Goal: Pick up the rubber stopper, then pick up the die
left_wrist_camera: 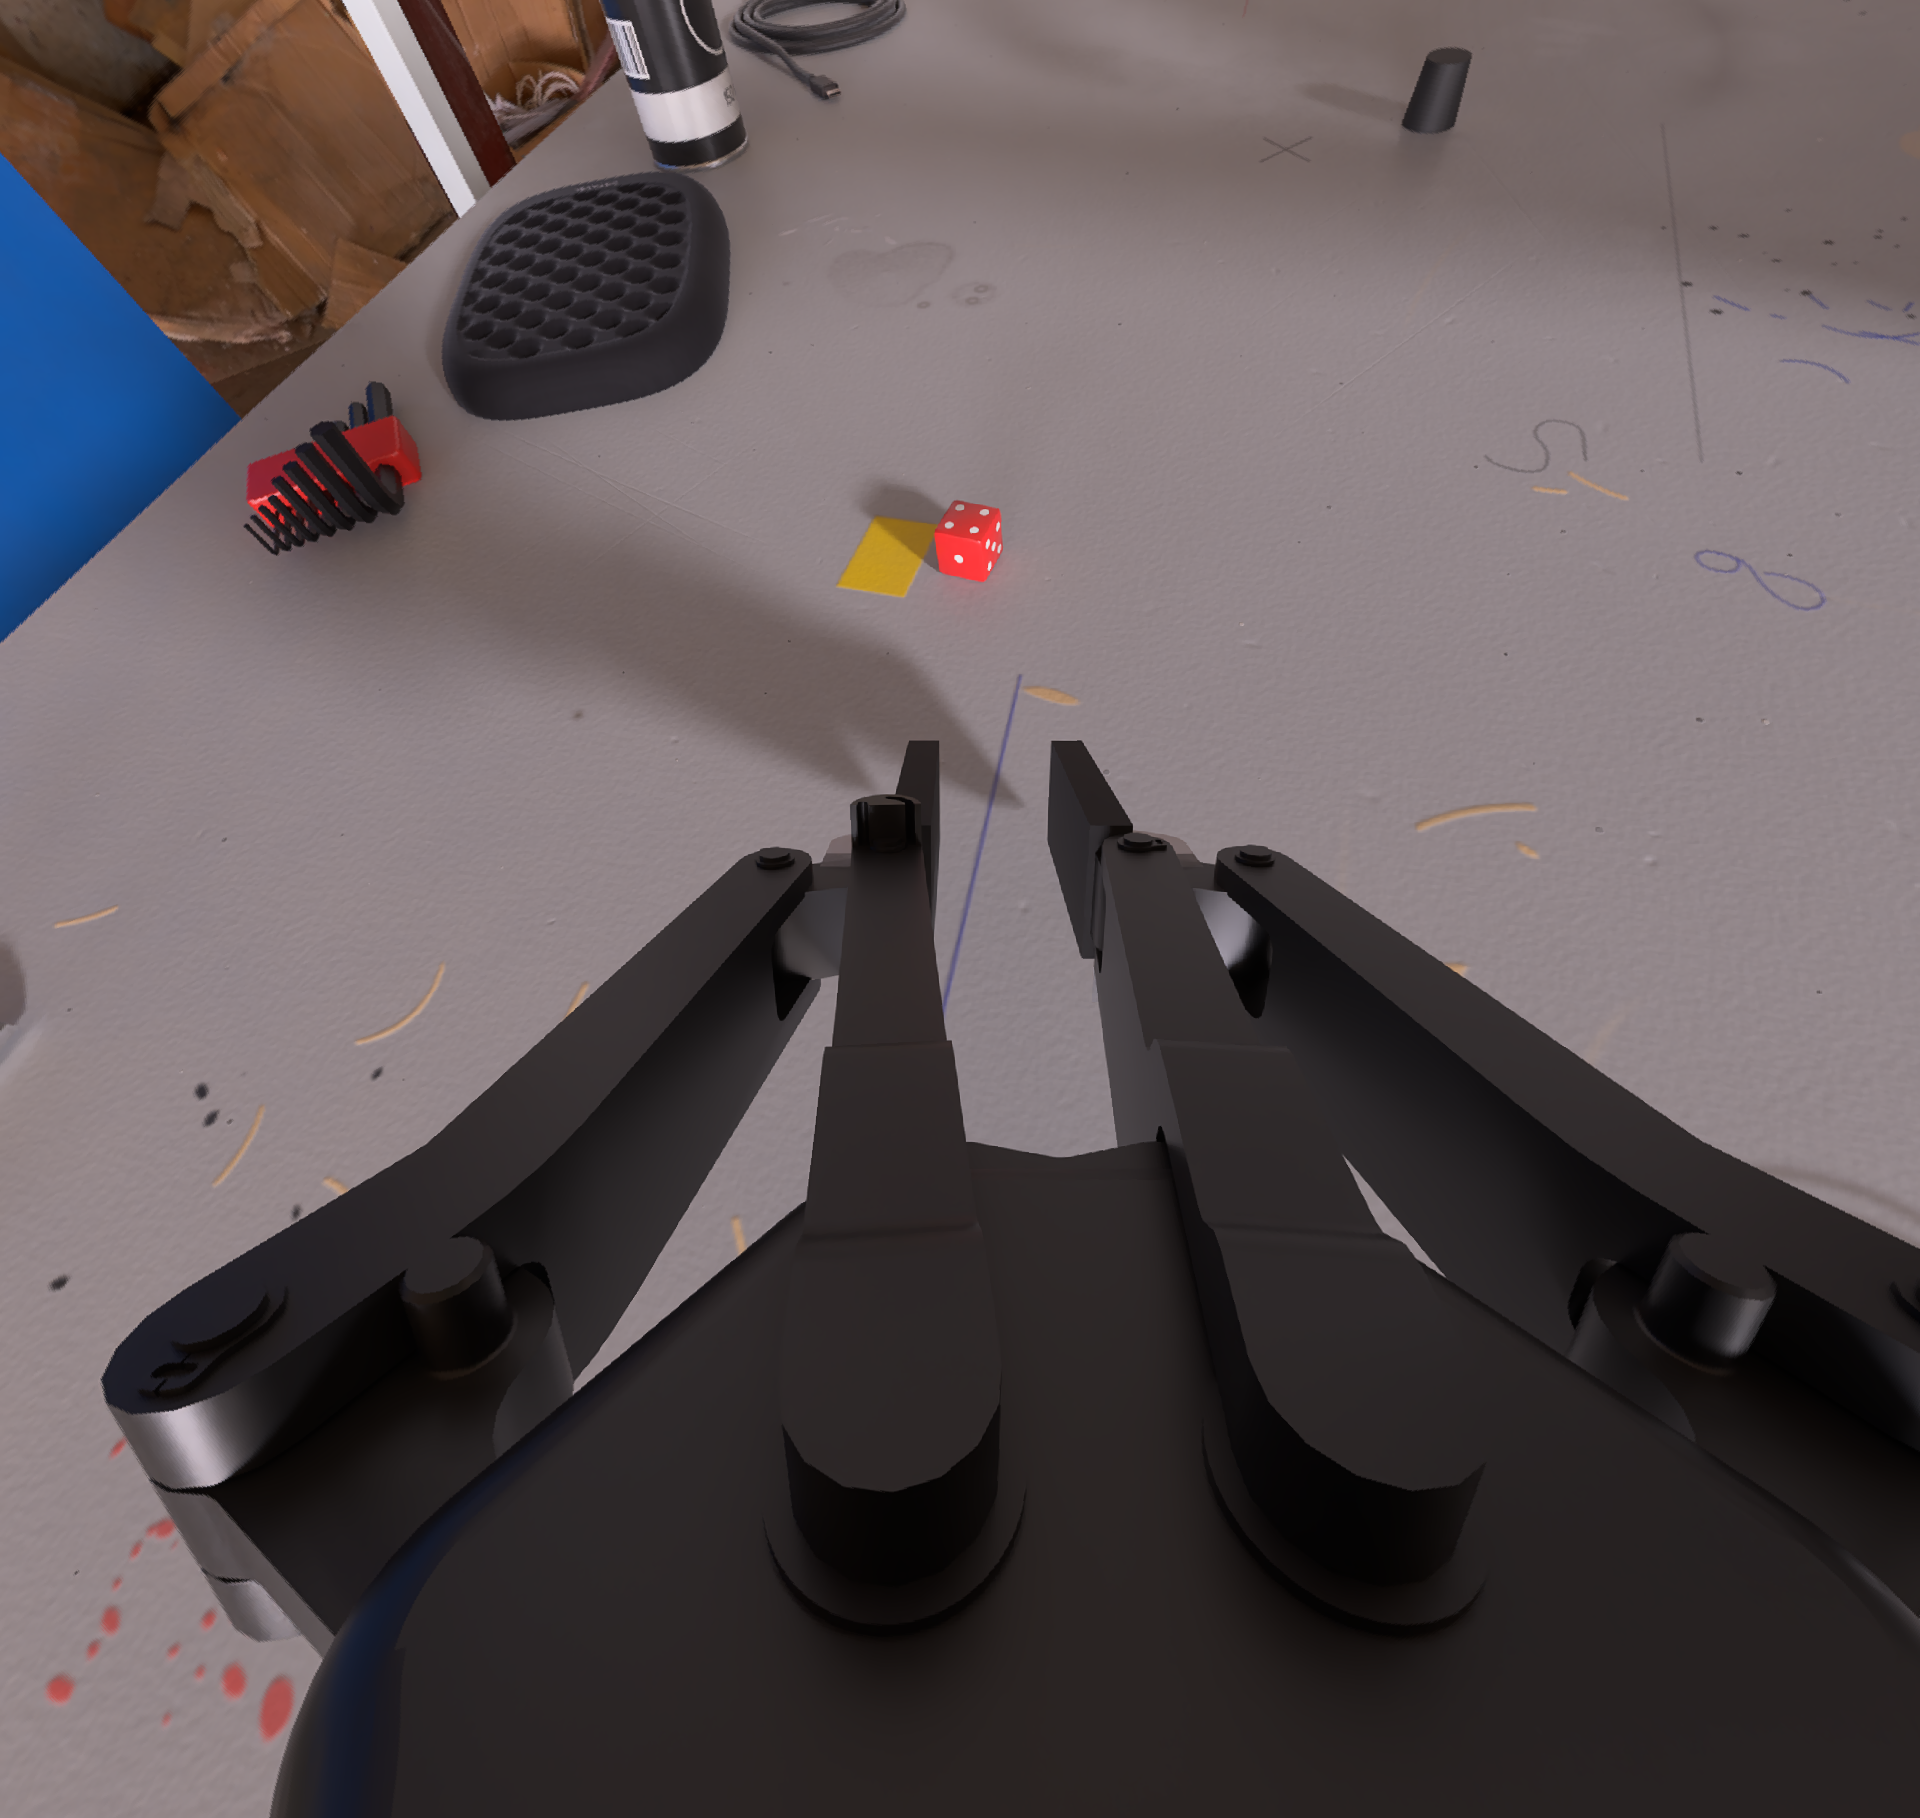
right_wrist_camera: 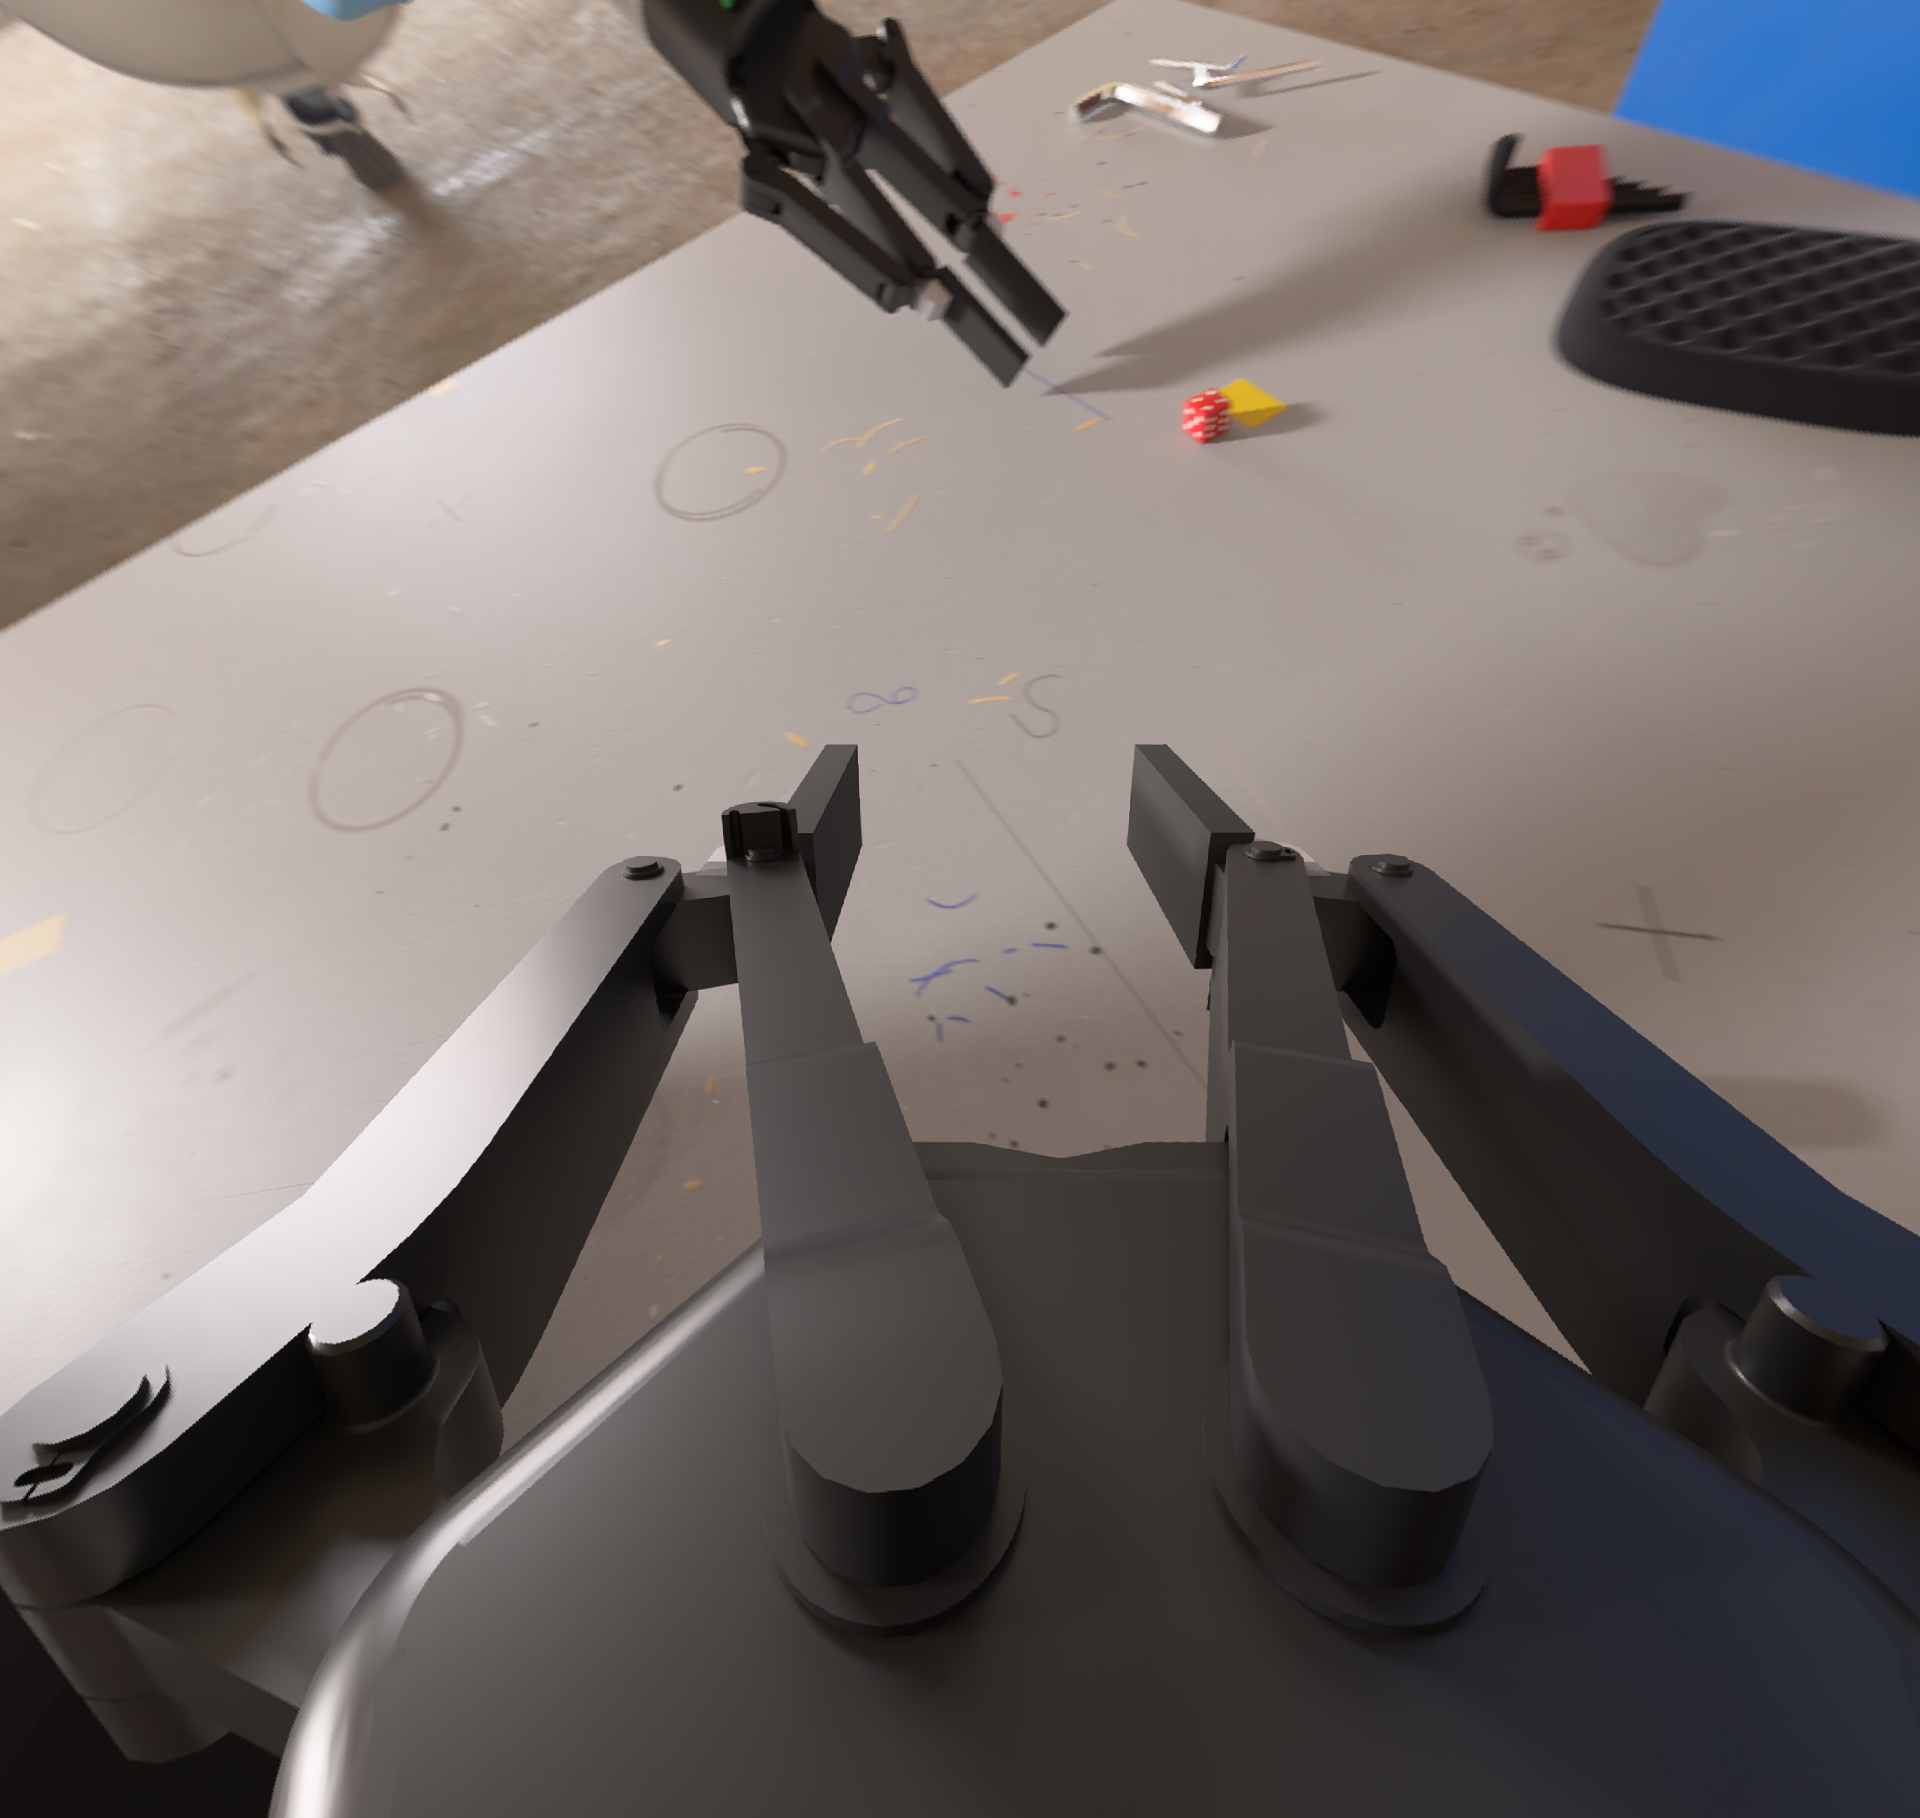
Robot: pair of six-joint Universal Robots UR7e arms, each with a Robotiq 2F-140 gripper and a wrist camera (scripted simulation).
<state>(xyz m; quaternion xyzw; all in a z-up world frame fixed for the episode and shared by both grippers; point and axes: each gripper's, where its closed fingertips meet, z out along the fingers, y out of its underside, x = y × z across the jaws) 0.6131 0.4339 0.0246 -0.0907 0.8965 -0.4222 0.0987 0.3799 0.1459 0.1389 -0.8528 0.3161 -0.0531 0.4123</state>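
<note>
Closest to us in the left wrist view is our left gripper (left_wrist_camera: 994,766), hanging over the grey worktop (left_wrist_camera: 1247,542) with its fingers nearly together, just a thin gap and nothing in it. Our right gripper (right_wrist_camera: 994,781) has its fingers clearly apart, empty too, above some pen scribbles on the worktop.

Further out from the left gripper sits the red die (left_wrist_camera: 968,541), touching a flat yellow patch (left_wrist_camera: 883,557), roughly mid-worktop and well clear of every edge. From the right wrist view the left gripper's tips hover near the die but don't touch it.

Toward the left edge we've got a red hex key set (left_wrist_camera: 332,469), then a black honeycomb pad (left_wrist_camera: 587,298), then a dark spray can (left_wrist_camera: 675,33) and a coiled black cable (left_wrist_camera: 816,21).

Way off toward the far side stands the rubber stopper (left_wrist_camera: 1436,90), upright, on its own, well apart from both grippers.
</note>
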